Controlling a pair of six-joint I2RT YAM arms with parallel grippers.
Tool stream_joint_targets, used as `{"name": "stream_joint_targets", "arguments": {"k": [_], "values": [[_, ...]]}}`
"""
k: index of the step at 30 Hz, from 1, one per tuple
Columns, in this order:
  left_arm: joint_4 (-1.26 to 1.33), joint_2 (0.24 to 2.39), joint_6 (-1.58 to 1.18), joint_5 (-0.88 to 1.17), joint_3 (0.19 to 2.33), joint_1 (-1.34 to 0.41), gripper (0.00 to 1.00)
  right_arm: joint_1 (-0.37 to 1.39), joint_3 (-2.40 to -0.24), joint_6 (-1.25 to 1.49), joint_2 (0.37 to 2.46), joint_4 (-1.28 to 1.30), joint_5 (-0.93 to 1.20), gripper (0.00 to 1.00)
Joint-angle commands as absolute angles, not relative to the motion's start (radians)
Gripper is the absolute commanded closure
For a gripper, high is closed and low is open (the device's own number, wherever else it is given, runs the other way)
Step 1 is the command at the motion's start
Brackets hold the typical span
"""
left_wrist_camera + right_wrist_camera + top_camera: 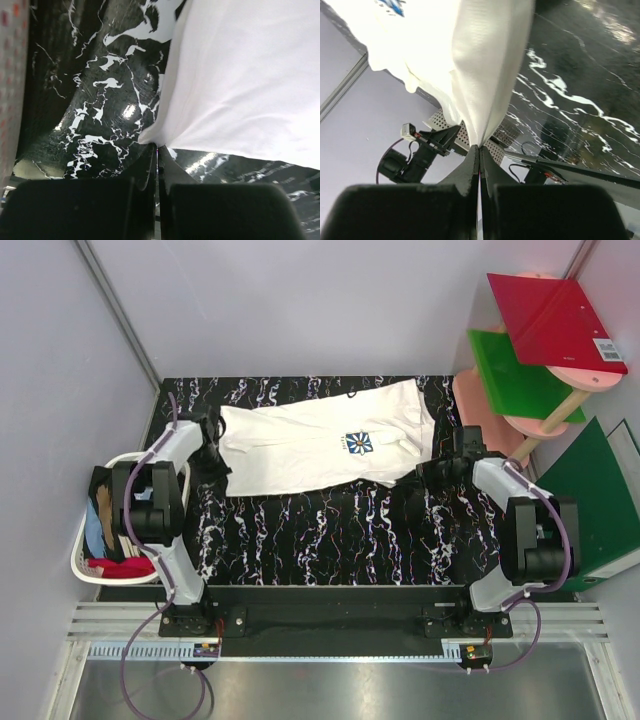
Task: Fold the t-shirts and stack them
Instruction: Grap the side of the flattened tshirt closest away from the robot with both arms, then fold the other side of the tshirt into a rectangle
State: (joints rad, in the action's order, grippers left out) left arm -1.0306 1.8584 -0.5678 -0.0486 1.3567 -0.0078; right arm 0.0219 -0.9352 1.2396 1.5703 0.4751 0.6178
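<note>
As you grip the cream-white t-shirt (320, 445), step: probably first fold.
Left claw (156, 146): clamped on shirt corner.
Right claw (479, 146): clamped on shirt edge.
Next: lift both evenly, I judge.

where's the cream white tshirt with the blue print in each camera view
Top external: cream-white cloth t-shirt spread across the far middle of the black, white-veined marbled tabletop.
Left wrist: fills the upper right, one corner meeting the closed jaws.
Right wrist: bunched at top centre, narrowing down into the closed jaws.
Shared landmark: that tabletop, seen in all three.
</note>
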Motion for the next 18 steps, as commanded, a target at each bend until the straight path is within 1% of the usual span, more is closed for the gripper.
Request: {"name": "stream_joint_targets", "arguments": {"k": [1, 9, 13, 18], "values": [[-1.072, 1.798, -0.558, -0.052, 1.5, -0.003, 1.0, 0.015, -1.049, 1.165, 1.598, 0.488, 0.597, 1.0], [-1.129, 1.891, -0.569, -0.049, 1.696, -0.003, 1.0, 0.017, -1.287, 1.082, 1.773, 0.488, 0.535, 1.0], [-1.134, 1.943, -0.58, -0.051, 1.739, -0.003, 1.0, 0.017, -1.409, 1.049, 1.859, 0.486, 0.512, 1.0], [-1.147, 1.983, -0.597, -0.064, 1.793, 0.0, 1.0, 0.017, -1.485, 1.017, 1.901, 0.489, 0.482, 1.0]]}}
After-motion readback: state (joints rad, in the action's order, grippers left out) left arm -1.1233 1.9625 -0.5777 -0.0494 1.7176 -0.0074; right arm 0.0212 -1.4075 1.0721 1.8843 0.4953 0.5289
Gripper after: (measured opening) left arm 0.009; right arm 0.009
